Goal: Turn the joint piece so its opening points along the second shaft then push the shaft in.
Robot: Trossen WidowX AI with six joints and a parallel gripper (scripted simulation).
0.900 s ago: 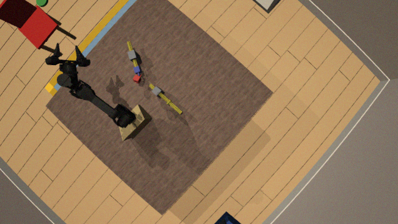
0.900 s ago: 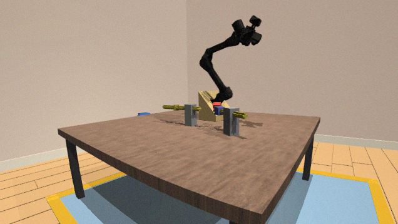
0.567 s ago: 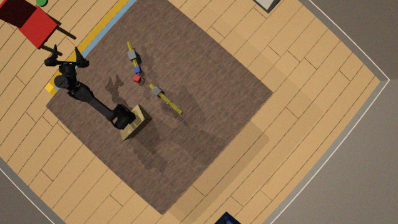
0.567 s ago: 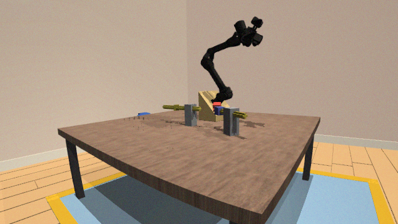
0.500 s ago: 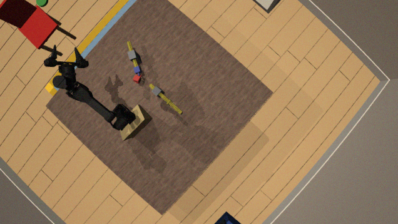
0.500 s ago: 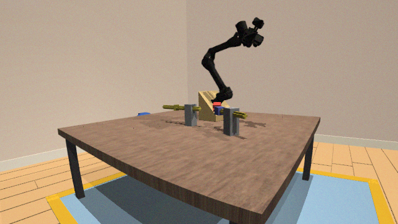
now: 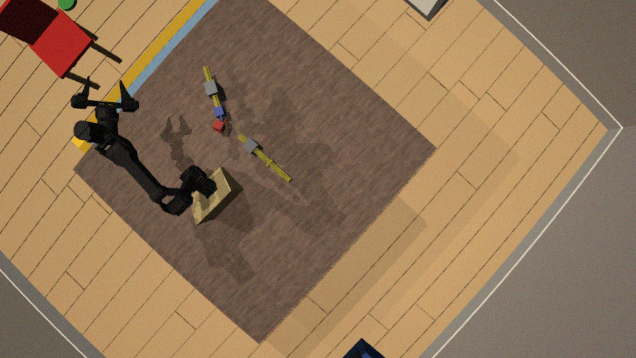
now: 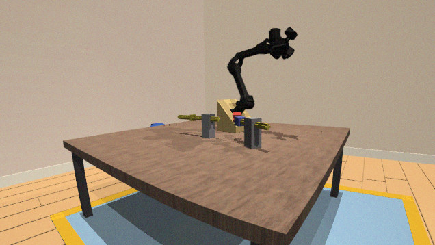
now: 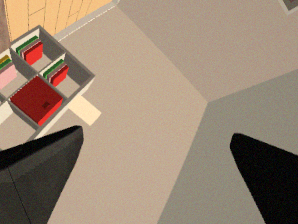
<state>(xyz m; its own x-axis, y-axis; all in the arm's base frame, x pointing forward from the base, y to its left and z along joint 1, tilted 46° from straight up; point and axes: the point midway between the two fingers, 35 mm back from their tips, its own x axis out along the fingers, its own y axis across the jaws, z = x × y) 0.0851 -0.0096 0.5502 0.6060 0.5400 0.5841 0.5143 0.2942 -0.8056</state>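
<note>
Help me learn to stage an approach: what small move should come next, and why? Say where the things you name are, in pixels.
I'd swing the gripper (image 7: 105, 80) (image 8: 291, 42) (image 9: 158, 137) toward the red piece (image 7: 219, 126) (image 8: 236, 113), stopping above it. The gripper is open, high and off to one side, and the second shaft (image 7: 276, 168) (image 8: 185, 117) is still outside the piece. Which way its opening points, I can't tell.

It looks like a room of a home or an office, I cannot tell which: there is a plank floor (image 7: 475, 200) (image 8: 31, 191), a red chair (image 7: 62, 42), and a compartment shelf (image 9: 82, 85) with red and green books (image 9: 34, 52)
</note>
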